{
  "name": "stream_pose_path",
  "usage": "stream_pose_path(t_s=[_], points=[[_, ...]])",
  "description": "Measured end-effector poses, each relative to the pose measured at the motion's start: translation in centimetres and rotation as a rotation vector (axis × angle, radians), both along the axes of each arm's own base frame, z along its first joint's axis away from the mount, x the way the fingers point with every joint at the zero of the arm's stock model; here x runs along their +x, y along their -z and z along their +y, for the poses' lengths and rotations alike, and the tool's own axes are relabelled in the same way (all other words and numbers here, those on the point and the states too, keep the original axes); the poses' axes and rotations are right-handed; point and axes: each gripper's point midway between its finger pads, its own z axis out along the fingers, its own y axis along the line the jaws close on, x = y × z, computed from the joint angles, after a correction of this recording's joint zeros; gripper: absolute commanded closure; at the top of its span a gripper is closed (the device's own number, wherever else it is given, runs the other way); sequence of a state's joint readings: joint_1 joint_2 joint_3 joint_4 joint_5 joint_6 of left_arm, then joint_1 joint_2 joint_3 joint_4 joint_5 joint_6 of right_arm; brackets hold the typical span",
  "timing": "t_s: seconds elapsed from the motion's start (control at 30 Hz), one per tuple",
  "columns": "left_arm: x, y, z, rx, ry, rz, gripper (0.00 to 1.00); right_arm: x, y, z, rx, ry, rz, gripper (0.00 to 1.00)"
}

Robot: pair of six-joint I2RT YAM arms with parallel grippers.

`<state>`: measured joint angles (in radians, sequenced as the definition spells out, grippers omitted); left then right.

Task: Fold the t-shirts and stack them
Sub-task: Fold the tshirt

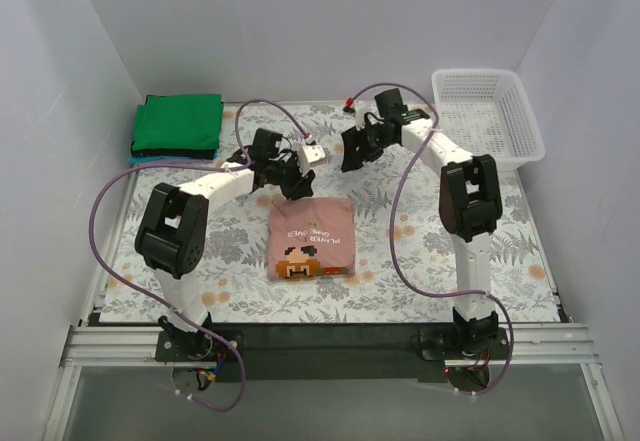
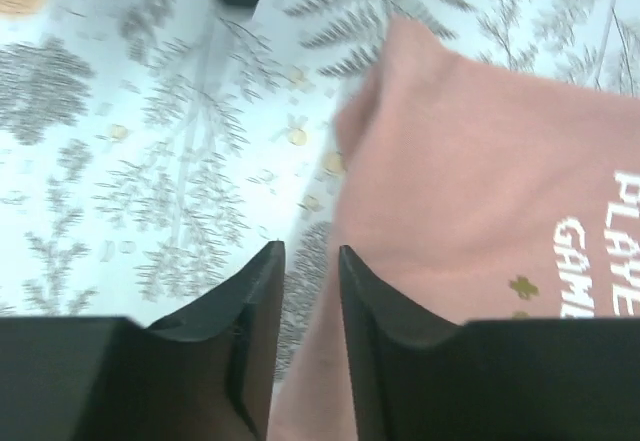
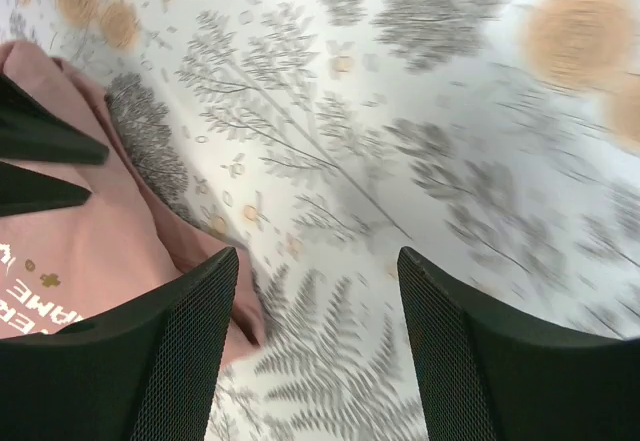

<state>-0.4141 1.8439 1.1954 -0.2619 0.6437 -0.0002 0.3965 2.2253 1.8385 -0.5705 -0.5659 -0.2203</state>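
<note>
A dusty pink t-shirt [image 1: 310,241], soft cloth folded into a flat rectangle with a pixel-art face and white lettering showing, lies mid-tabletop [image 1: 400,281] on a floral cover. Both arms hang over its far edge. The left gripper [image 2: 310,251] holds its dark jaws narrowly parted above the shirt's corner, clasping nothing. The right gripper [image 3: 315,261], with mesh-textured pads [image 3: 190,361] wide apart, is released beside the shirt. The fold looks finished. At the far left, a bright green t-shirt [image 1: 180,123] tops a small stack, probably where the pink one goes next; the layers beneath are hard to make out. A white mesh basket [image 1: 485,73] sits far right.
</note>
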Motion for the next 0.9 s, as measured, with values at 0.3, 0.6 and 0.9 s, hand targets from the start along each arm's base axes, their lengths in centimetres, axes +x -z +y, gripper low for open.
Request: stream_pose_path(t_s=[0.3, 0.6, 0.9], points=[[0.7, -8.4, 2.8, -0.256, -0.270, 0.180, 0.52, -3.5, -11.8, -4.6, 0.233, 0.082, -0.044, 0.36], [-10.6, -7.0, 1.1, -0.501, -0.334, 0.808, 0.27, -17.3, -7.4, 2.1, 0.393, -0.061, 0.413, 0.02], [-7.8, -0.6, 1.7, -0.516, -0.525, 1.090, 0.21, -12.7, -0.2, 3.7, 0.349, 0.033, 0.516, 0.02]])
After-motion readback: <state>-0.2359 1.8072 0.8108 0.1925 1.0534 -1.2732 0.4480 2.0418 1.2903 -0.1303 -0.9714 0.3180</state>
